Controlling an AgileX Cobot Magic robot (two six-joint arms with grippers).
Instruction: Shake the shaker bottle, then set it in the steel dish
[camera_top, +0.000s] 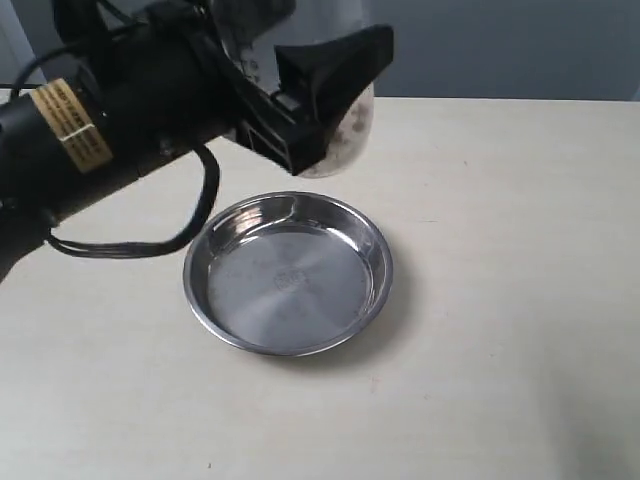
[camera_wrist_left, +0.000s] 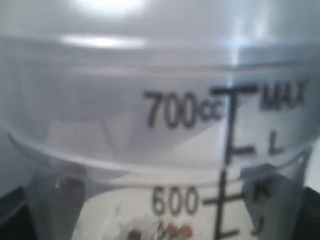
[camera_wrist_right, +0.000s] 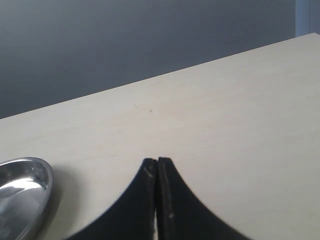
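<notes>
My left gripper (camera_top: 318, 60) is shut on the shaker bottle (camera_top: 352, 128), a clear frosted bottle held high above the table and the steel dish (camera_top: 290, 285). The bottle's top runs out of the exterior view. In the left wrist view the shaker bottle (camera_wrist_left: 160, 115) fills the picture, with printed 700cc, 600 and MAX marks and brown granules (camera_wrist_left: 167, 231) low inside. The round, shiny dish lies with nothing in it. My right gripper (camera_wrist_right: 158, 162) is shut on nothing over bare table, with the steel dish (camera_wrist_right: 22, 192) off to one side.
The left arm and its black cables (camera_top: 150, 245) hang over the table left of the dish. The pale table (camera_top: 500, 300) stretches to the right and front. A grey wall (camera_wrist_right: 150, 35) stands behind the table's far edge.
</notes>
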